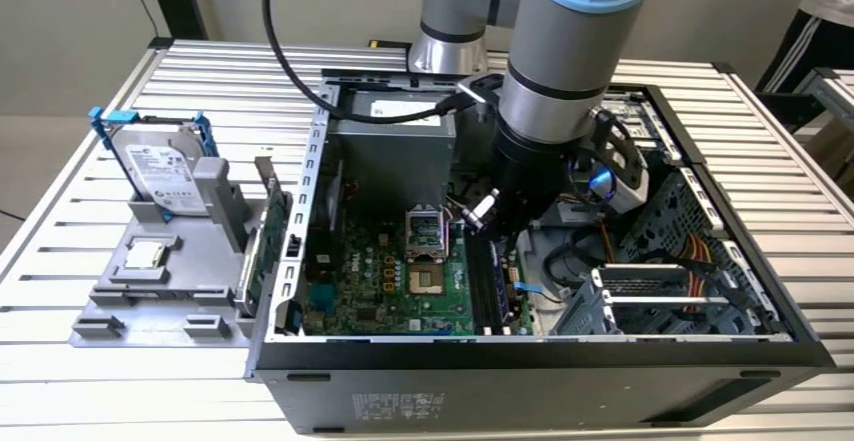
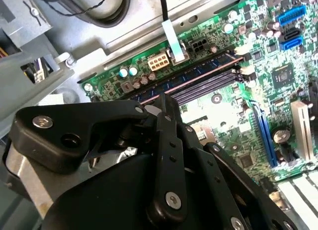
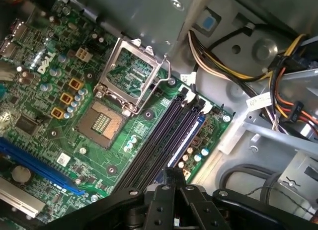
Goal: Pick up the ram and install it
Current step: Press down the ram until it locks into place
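In the exterior view the arm (image 1: 567,81) runs out past the top edge, and its lower end blocks the part of the motherboard (image 1: 387,281) beneath it; whether the ram sits in the gripper there cannot be told. In both wrist views the gripper (image 3: 171,178) body covers the near end of the memory slots (image 3: 164,135), so the state of the jaws is unclear. The hard drive (image 1: 158,171) label is too small to make out. A person (image 1: 814,21) at the exterior view's right is cut off by the frame. The surface (image 1: 80,361) is cut off at the bottom edge.
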You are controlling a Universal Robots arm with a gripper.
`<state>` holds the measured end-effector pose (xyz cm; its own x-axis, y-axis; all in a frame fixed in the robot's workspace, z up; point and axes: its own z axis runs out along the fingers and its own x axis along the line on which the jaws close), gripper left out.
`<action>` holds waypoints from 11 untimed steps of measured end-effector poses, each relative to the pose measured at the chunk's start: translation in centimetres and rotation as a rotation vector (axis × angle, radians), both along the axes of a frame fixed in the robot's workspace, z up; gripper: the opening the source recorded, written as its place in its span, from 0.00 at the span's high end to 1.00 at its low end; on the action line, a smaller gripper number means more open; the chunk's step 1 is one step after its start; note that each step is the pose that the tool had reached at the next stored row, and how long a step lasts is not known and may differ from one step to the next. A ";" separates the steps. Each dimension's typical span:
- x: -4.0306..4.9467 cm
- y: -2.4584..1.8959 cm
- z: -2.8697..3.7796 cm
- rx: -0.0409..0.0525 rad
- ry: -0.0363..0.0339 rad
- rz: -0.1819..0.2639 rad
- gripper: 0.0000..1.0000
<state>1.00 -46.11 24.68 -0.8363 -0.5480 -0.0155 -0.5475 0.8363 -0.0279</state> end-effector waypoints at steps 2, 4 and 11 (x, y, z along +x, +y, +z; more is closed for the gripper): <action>0.00 0.02 0.00 0.0000 0.0001 0.016 1.00; 0.00 0.05 0.00 0.0001 0.0001 0.033 1.00; 0.00 0.11 0.00 0.0001 0.0003 0.087 1.00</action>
<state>1.00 -46.00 24.68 -0.7855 -0.6187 -0.0153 -0.6182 0.7855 -0.0277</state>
